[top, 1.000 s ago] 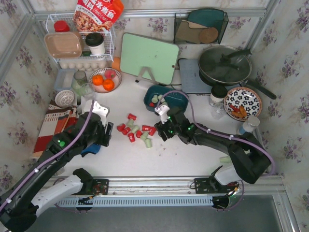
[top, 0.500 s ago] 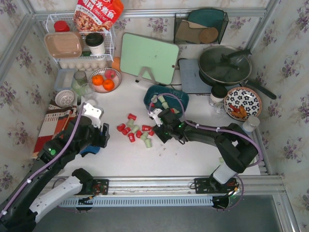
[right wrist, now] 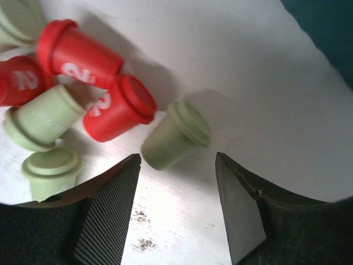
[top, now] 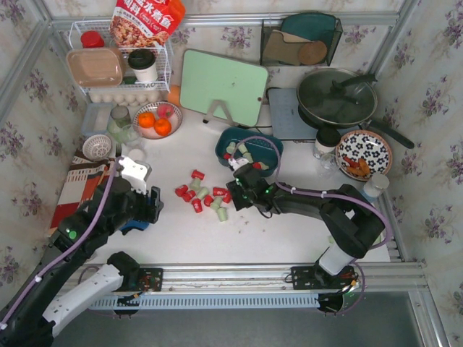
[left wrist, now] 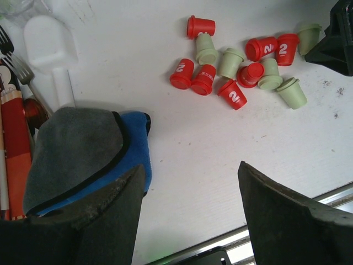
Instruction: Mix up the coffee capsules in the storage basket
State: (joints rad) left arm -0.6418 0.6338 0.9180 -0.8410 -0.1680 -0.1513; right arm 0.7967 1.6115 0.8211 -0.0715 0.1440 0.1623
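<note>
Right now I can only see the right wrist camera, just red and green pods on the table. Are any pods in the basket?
Observer: Yes. The top camera shows the storage basket with a few pale green capsules inside.
Operator: Where's the other arm?
Observer: The left gripper is open and empty, near a blue-and-grey cloth, left of the pile.
Operator: How many pods are on the table?
Observer: The left wrist camera shows about twelve loose capsules: seven red, five green.
</note>
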